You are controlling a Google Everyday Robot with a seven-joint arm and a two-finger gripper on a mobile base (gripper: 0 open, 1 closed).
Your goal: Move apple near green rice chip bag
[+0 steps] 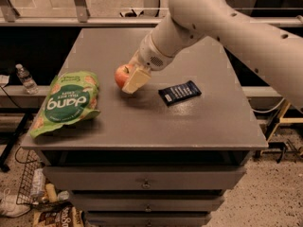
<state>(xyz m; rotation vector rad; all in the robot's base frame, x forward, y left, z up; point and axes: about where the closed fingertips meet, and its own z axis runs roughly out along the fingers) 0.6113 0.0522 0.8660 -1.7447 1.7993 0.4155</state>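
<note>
The end effector (pixel 127 81) sits low over the middle of the gray surface (pixel 189 126), its fingers closed around the apple (pixel 121 74). The arm reaches in from 1 o'clock. The green chip bag (pixel 70 102) lies flat near the surface's left edge, at 8 o'clock from the apple and apart from it. A dark blue wrapper (pixel 180 92) lies at 4 o'clock from the apple.

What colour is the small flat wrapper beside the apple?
Dark blue wrapper, camera view; gripper holds apple beside it.
</note>
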